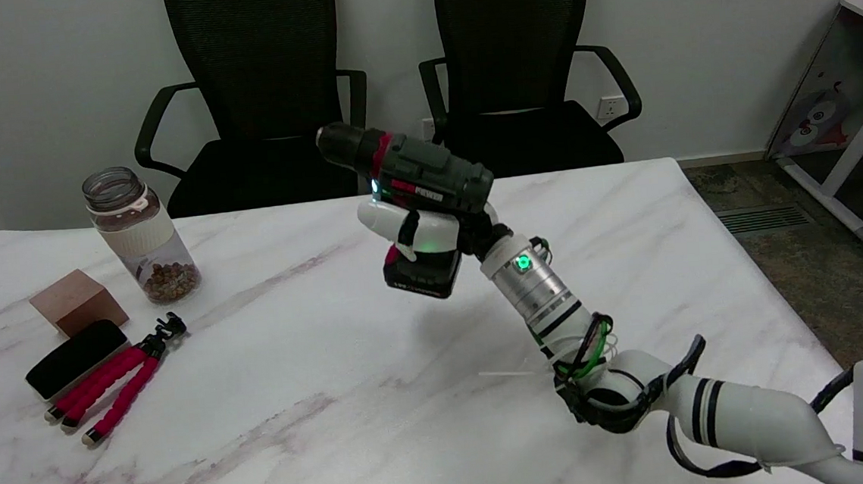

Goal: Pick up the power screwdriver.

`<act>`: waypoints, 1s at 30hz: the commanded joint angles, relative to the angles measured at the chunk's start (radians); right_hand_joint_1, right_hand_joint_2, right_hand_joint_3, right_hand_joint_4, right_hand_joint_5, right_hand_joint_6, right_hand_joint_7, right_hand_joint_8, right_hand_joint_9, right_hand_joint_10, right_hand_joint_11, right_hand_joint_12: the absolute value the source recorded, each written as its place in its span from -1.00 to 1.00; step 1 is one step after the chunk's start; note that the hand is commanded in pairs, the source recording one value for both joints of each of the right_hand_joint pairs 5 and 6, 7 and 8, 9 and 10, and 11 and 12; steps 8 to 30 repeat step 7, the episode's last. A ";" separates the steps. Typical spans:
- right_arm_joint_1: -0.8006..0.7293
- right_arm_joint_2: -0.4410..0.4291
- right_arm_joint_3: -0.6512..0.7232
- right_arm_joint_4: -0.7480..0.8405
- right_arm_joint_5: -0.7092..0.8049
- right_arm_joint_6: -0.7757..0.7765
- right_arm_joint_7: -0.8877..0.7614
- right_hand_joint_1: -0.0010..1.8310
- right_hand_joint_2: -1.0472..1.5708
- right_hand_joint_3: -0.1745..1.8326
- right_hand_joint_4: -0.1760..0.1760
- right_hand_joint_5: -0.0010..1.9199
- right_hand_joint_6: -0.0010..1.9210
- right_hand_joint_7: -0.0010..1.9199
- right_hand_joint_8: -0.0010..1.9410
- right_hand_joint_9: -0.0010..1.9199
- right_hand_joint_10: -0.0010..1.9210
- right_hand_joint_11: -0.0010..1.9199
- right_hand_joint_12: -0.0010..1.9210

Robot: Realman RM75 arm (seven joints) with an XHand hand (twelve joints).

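The power screwdriver (416, 186) is off the table (319, 371), held in the air above the middle of its far half. Its dark green body tilts, with the black chuck pointing up and toward the far left corner, a red ring just behind the chuck, and a small green light at the front under the body. The black battery block with a red edge hangs at the bottom of the grip, clear of the marble top, and a soft shadow lies on the table below it.

The right hand (423, 231) is wrapped around the grip, its white fingers (380, 219) curled across the front just under the body, a green light glowing on the hand itself. The silver wrist with another green light runs down toward the near right corner, where the white arm with black bands and loose cables leaves the picture.

Well apart, near the left edge of the table, stands a clear jar (141, 236) with a cream band and brown bits at the bottom. Toward the near side of it sit a brown block (77, 301), a black oblong case (75, 358) and a small tripod with red legs (119, 385), the case and tripod lying close together. Two black office chairs (519, 76) stand beyond the far edge.
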 commanded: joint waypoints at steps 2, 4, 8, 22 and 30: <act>0.049 0.100 0.136 -0.254 -0.004 0.110 -0.091 -0.09 0.43 -0.20 1.00 1.00 1.00 1.00 0.98 1.00 1.00 1.00 1.00; 0.049 0.110 0.149 -0.267 -0.007 0.103 -0.091 -0.09 0.43 -0.19 1.00 1.00 1.00 1.00 0.98 1.00 1.00 1.00 1.00; 0.049 0.128 0.154 -0.272 -0.006 0.090 -0.090 -0.09 0.42 -0.17 1.00 1.00 1.00 1.00 0.98 1.00 1.00 1.00 1.00; 0.049 0.128 0.154 -0.272 -0.006 0.090 -0.090 -0.09 0.42 -0.17 1.00 1.00 1.00 1.00 0.98 1.00 1.00 1.00 1.00; 0.049 0.128 0.154 -0.272 -0.006 0.090 -0.090 -0.09 0.42 -0.17 1.00 1.00 1.00 1.00 0.98 1.00 1.00 1.00 1.00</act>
